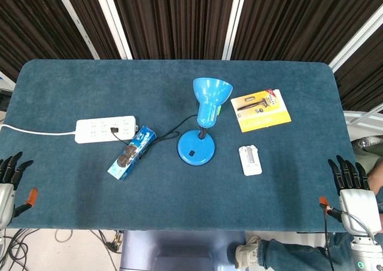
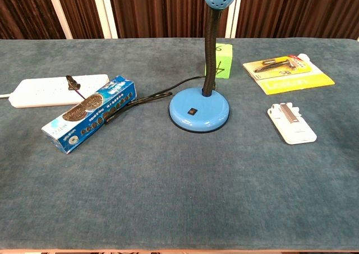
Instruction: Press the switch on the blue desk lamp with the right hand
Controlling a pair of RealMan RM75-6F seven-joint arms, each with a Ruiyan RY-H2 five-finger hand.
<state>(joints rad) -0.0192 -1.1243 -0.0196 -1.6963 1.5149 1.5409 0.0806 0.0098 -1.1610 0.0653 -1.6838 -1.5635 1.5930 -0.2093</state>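
Note:
The blue desk lamp (image 1: 201, 124) stands mid-table, its round base (image 2: 199, 110) carrying a small black switch (image 2: 193, 111) on the front, also seen as the switch (image 1: 192, 153) from above. Its cone shade (image 1: 211, 93) faces the back of the table. My right hand (image 1: 354, 190) hovers at the table's near right corner, fingers spread, holding nothing, far from the lamp. My left hand (image 1: 9, 181) hovers at the near left edge, fingers apart and empty. Neither hand shows in the chest view.
A white power strip (image 1: 106, 129) lies at left with the lamp's black cord plugged in. A blue cookie box (image 1: 132, 152) lies beside it. A yellow packaged item (image 1: 260, 110) and a white flat object (image 1: 250, 160) lie right of the lamp.

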